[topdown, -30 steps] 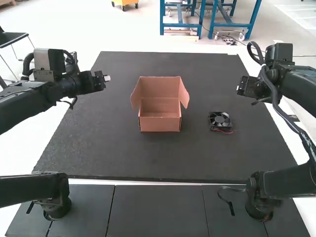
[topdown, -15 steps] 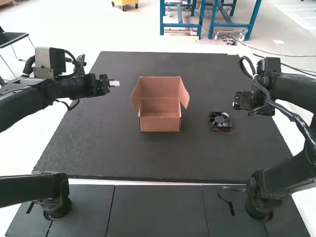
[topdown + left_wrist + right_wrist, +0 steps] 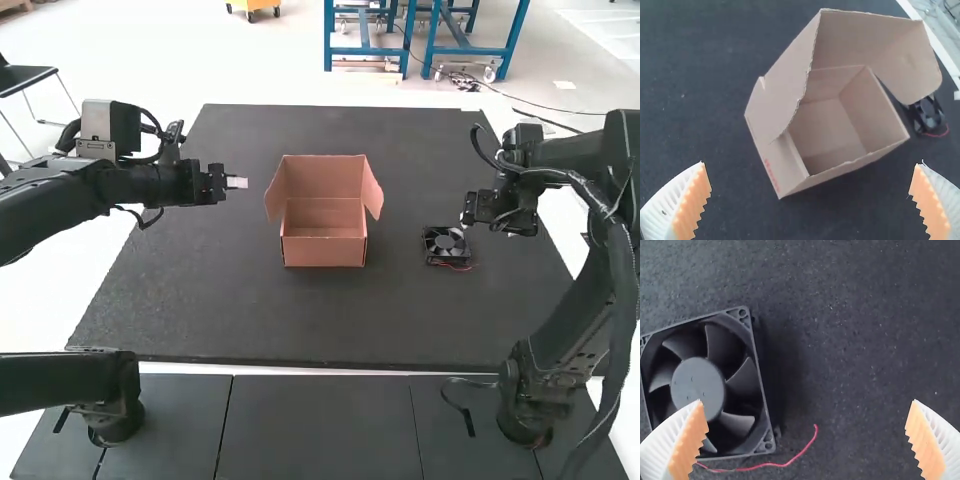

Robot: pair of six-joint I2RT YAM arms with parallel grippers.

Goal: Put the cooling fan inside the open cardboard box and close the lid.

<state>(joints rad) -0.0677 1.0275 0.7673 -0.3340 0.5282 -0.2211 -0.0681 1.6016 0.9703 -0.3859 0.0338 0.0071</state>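
An open cardboard box [image 3: 322, 215] stands at the middle of the black mat, lid flap upright at the back, inside empty [image 3: 832, 127]. The black cooling fan [image 3: 445, 245] lies flat on the mat to the box's right, a thin red wire [image 3: 785, 460] trailing from it. My left gripper [image 3: 234, 181] hangs open to the left of the box, above the mat; in its wrist view [image 3: 805, 210] the box lies between and beyond the orange pads [image 3: 687, 202]. My right gripper [image 3: 467, 222] is open just above the fan's right side, one finger over the fan [image 3: 705, 385].
The black mat [image 3: 200, 290] covers the table, with bare room in front of and behind the box. Both arm bases stand at the near edge. The white table edge [image 3: 590, 250] shows past the mat's right side.
My left gripper has moved right toward the box. My right gripper has come left and down, closer to the fan. Box and fan have not moved.
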